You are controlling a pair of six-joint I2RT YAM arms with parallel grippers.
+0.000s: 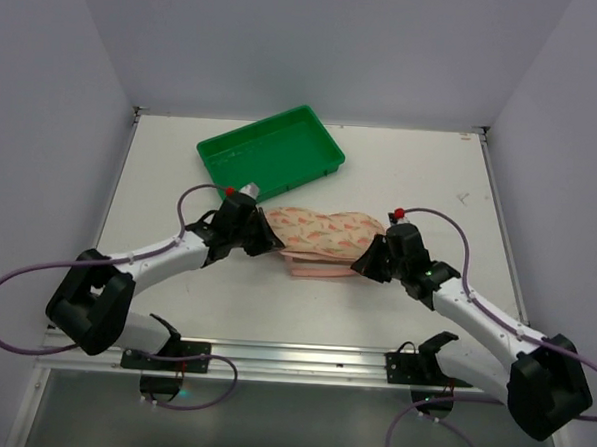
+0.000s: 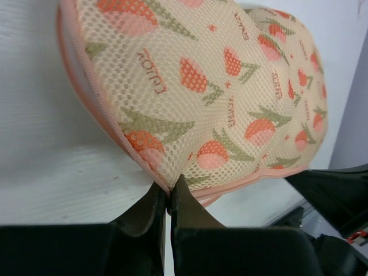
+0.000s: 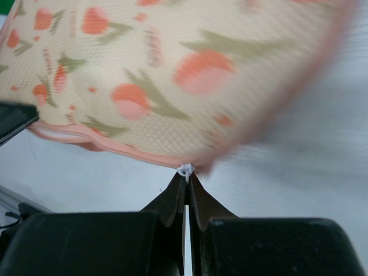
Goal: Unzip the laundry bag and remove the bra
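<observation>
Though its inside is hidden, left gripper [image 2: 168, 194] and right gripper [image 3: 186, 179] pinch the laundry bag [image 2: 218, 86].

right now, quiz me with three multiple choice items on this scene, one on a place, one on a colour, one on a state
1. In the top view, where is the green tray relative to the laundry bag?
A. beyond it, toward the far left
B. between the arm bases
C. underneath it

2. What colour is the bag's zip trim?
A. blue
B. pink
C. black

3. How is the right gripper?
A. wide open above the bag
B. shut on a small white tab at the bag's edge
C. resting in the tray

Answers:
1 A, the tray lies farther from the arms, up and left of the bag.
2 B, a pink band rims the printed mesh.
3 B, the right wrist view shows its fingers pressed together on the tab.
</observation>
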